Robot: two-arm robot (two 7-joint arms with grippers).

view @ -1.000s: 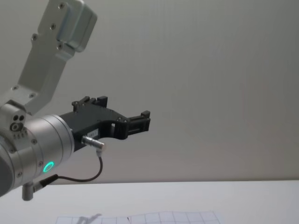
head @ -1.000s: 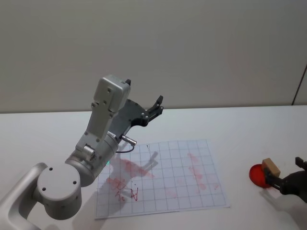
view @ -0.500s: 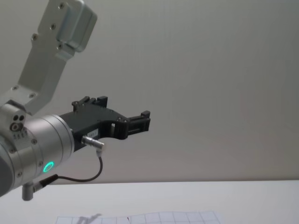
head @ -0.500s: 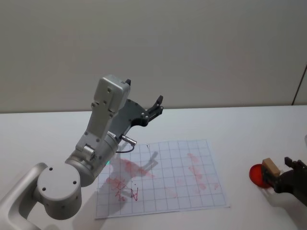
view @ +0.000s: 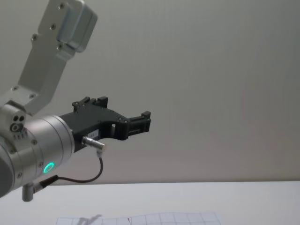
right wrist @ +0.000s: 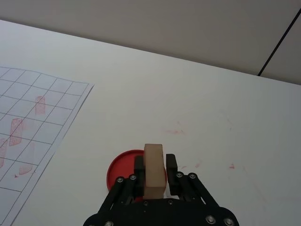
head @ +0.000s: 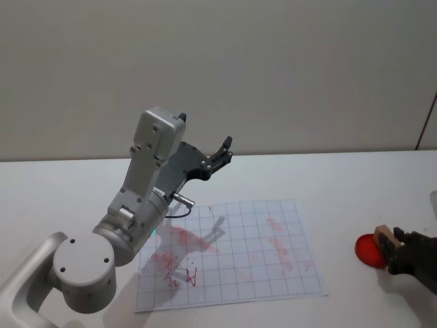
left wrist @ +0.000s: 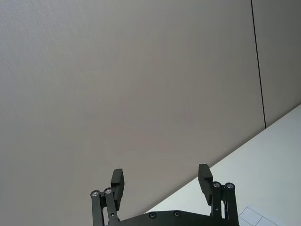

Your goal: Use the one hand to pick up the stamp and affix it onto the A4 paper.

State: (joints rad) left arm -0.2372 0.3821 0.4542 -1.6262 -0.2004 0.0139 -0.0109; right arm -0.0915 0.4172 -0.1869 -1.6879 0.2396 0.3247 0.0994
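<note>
Wooden stamp (right wrist: 154,175), ungripped a second ago, is clamped by right end effector (right wrist: 155,162).

White table (head: 355,184), flat and level, gridded sheet of paper (head: 239,239) lying near the middle (red marks on several squares), round red pad (head: 369,251) to the paper's right, apart from it.

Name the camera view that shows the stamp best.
Right wrist view: the stamp stands large, clasped in the right gripper over a red pad. Head view shows it small, partly behind that gripper. Chest and left wrist views face elsewhere.
</note>
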